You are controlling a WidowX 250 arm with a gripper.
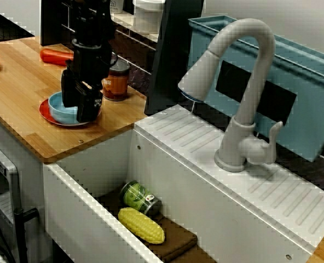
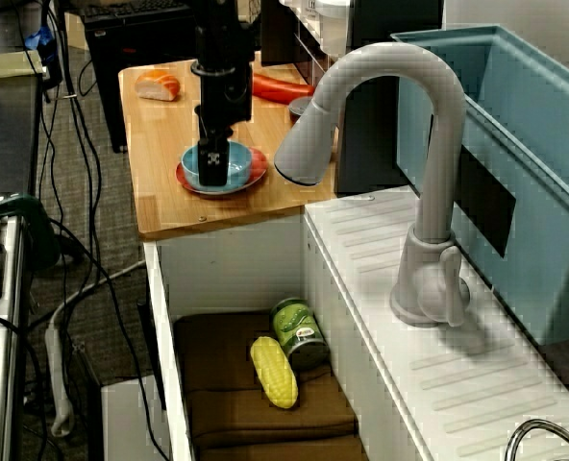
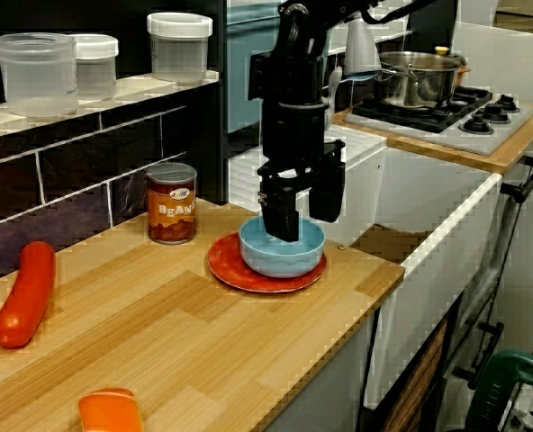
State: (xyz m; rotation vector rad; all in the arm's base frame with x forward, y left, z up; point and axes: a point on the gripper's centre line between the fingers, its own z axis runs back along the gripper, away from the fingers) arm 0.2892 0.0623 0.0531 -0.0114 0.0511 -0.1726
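a: in the view along the counter (image 3: pixel 158 333), the beans can (image 3: pixel 172 203) stands left of your fingers (image 3: pixel 282 216).
b: then the blue bowl (image 3: pixel 280 256) on its red plate (image 3: pixel 235 270), near the counter's right edge. your fingers stand apart, one dipped inside the bowl, the other outside its rim.

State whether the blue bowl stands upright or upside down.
Upright: the blue bowl sits rim-up on the red plate.

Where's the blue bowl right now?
Seen from the counter side, the blue bowl sits on the red plate, right of the bean can, with the gripper at its rim.
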